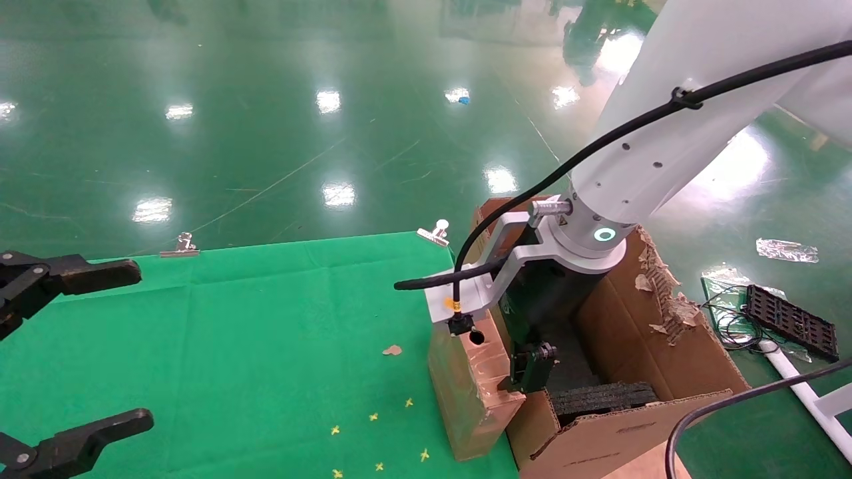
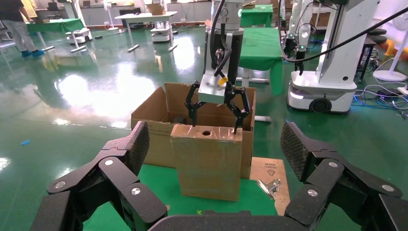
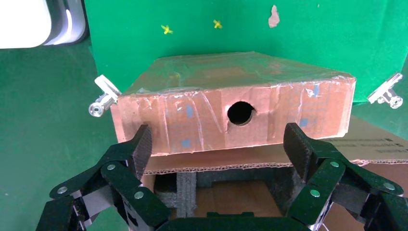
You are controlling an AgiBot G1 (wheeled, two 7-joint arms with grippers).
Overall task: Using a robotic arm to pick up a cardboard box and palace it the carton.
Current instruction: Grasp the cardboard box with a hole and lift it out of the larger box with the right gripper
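Note:
The cardboard box stands upright at the right edge of the green table, against the carton's wall, its narrow holed face up. It also shows in the left wrist view and the right wrist view. The carton stands open beside the table, with a torn flap and black foam blocks inside. The white robotic arm reaches down over it. My right gripper is open, its fingertips level with the box's top face on the carton side, spread about two-thirds of the box's width. My left gripper is open and empty at the table's left.
Metal clips hold the green cloth at its far edge. Small yellow marks and a paper scrap lie on it. A black tray and cables lie on the floor to the right. Another robot stands beyond.

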